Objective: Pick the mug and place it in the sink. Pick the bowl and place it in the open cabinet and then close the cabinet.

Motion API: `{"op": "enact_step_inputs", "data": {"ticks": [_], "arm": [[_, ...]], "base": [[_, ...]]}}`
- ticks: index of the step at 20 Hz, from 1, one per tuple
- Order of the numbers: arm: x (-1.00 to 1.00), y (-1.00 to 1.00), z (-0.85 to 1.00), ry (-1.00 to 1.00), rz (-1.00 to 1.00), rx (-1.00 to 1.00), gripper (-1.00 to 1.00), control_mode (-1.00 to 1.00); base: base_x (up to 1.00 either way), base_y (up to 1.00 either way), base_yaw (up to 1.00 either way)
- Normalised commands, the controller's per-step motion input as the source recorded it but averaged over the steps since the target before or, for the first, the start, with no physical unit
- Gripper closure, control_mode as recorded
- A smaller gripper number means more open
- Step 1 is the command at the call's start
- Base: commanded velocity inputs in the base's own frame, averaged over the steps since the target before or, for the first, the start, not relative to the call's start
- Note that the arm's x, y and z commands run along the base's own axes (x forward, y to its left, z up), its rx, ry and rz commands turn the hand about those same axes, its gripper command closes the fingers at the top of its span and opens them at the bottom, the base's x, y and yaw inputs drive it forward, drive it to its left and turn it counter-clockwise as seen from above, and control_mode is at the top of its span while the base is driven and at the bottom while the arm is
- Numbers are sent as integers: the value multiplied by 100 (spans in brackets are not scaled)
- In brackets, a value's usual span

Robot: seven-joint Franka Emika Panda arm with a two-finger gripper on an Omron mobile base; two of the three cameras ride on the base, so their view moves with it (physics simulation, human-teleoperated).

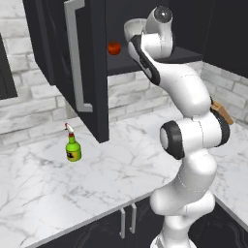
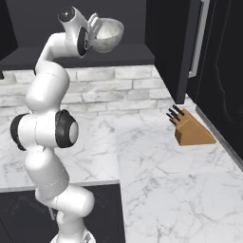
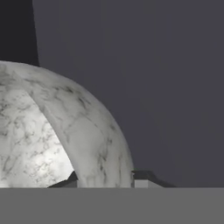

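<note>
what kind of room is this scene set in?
A rendered kitchen, most likely. Signs: a white marble counter with black base cabinets below, a black upper wall cabinet standing open against a grey brick wall, and a wooden knife block on the counter. A green bottle also stands there.

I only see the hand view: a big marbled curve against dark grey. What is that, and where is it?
Observer: That is the bowl, pinched by its rim in the hand, raised to the shelf of the open cabinet.
Operator: Anything else on that shelf?
Observer: A small red round thing sits near its front edge.
Operator: Is the door out of the way?
Observer: Yes, the door stands wide open, to the arm's left.
</note>
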Motion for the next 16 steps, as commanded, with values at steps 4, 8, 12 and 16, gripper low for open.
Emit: {"op": "enact_step_inputs", "data": {"ticks": [4,8,12,16], "arm": [[42,16,1,7,0,0,-100,-100],[0,-3,11,11,-5,0,-100,-100],[0,0,10,6,-3,0,-100,-100],[-9,-4,5,-7,0,0,-100,-100]], "base": [[0,0,0],[0,0,0],[0,0,0],[0,0,0]]}}
